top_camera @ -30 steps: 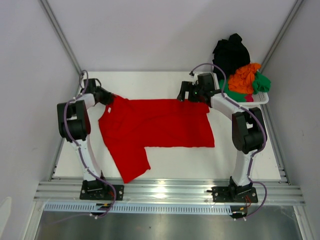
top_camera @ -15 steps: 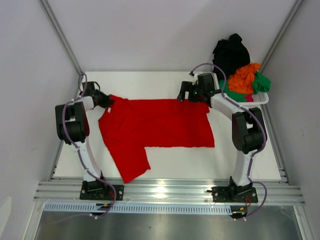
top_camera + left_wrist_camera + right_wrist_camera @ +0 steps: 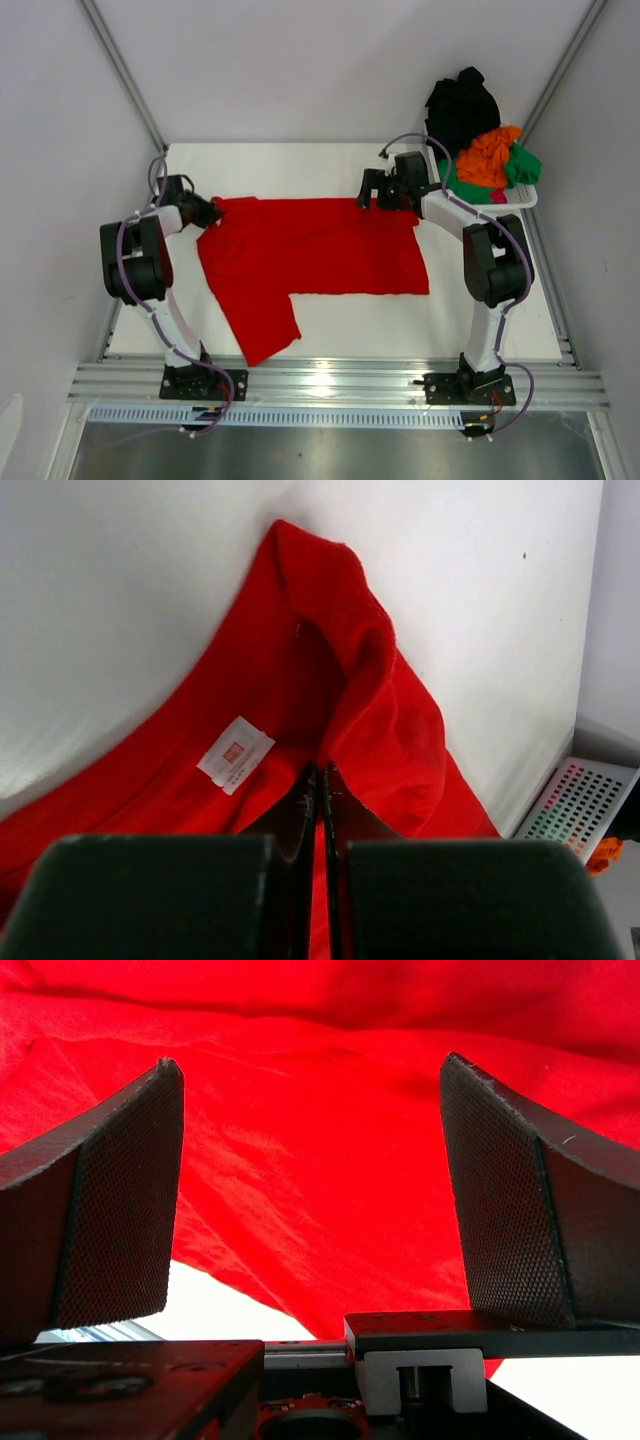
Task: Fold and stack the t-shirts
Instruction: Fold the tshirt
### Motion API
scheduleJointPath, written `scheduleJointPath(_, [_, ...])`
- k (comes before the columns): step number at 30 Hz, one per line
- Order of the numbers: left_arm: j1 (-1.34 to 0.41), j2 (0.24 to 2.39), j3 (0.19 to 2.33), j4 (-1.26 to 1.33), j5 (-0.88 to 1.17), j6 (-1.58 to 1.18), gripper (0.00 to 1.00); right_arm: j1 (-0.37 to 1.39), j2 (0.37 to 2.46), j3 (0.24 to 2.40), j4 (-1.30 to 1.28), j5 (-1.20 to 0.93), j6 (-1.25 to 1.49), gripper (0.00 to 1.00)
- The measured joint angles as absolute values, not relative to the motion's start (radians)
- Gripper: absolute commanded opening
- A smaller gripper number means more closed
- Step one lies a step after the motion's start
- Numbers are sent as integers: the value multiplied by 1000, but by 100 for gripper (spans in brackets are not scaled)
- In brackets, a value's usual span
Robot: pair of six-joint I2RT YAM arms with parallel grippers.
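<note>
1. Your left gripper (image 3: 319, 777) pinches the red t-shirt (image 3: 320, 250) at its far-left edge, near the neck label.
2. Your right gripper (image 3: 310, 1190) gapes wide over the far-right edge. The cloth lies directly beneath it, long axis left-right across the worktop (image 3: 300, 165).

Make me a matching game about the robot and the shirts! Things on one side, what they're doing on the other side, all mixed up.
Things:
1. red t-shirt
2. orange t-shirt
3. left fingers
4. right fingers

States:
A. wide open
B. piled in the white basket
C. spread out on the table
D. pinched shut on red cloth

Pairs: 1-C, 2-B, 3-D, 4-A
</note>
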State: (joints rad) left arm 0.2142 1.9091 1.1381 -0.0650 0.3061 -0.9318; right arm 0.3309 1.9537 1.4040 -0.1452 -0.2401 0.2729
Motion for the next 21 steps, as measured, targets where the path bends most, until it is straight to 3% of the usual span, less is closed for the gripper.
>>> scheduleJointPath(21, [239, 1895, 1129, -147, 233, -864, 1, 331, 1953, 1401, -146, -241, 272, 95])
